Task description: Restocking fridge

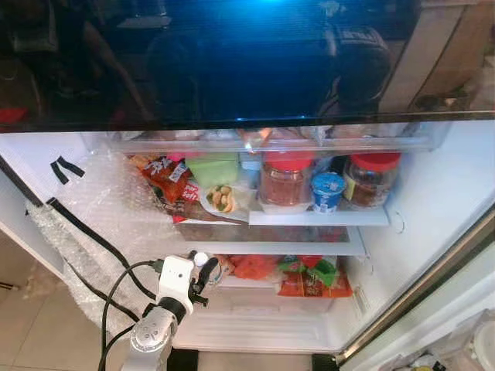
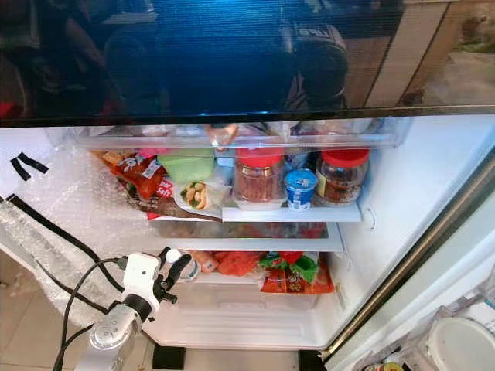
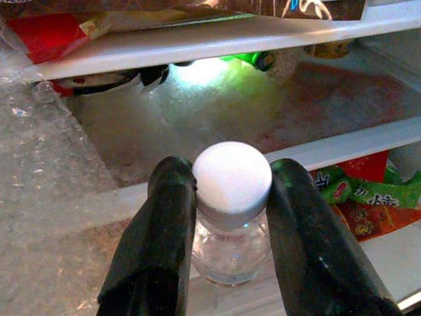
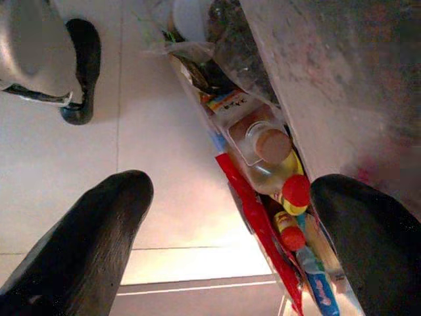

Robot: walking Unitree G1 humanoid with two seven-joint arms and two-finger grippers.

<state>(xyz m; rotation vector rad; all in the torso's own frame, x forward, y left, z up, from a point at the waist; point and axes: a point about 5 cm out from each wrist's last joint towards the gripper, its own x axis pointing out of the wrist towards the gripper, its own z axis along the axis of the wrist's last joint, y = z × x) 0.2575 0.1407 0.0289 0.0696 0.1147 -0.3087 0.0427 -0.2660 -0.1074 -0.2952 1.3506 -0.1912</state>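
Observation:
The fridge stands open before me, its shelves [image 1: 317, 219] stocked. My left gripper [image 1: 203, 270] reaches in at the lower shelf, shut on a small clear bottle with a white cap [image 3: 231, 179]; the cap [image 1: 200, 259] shows between the black fingers [image 3: 155, 243]. The bottle hangs at the left end of the lower shelf, beside orange and green snack packets [image 1: 309, 274]. On the upper shelf stand two red-lidded jars [image 1: 285, 182], a small blue cup [image 1: 327, 191] and a green box [image 1: 213, 168]. My right gripper [image 4: 230, 230] hangs open over the tiled floor.
Bubble wrap [image 1: 93, 209] and a black cable [image 1: 85, 228] line the fridge's left wall. The door edge [image 1: 421, 290] runs down on the right. In the right wrist view, a door rack holds bottles with red caps [image 4: 289, 197].

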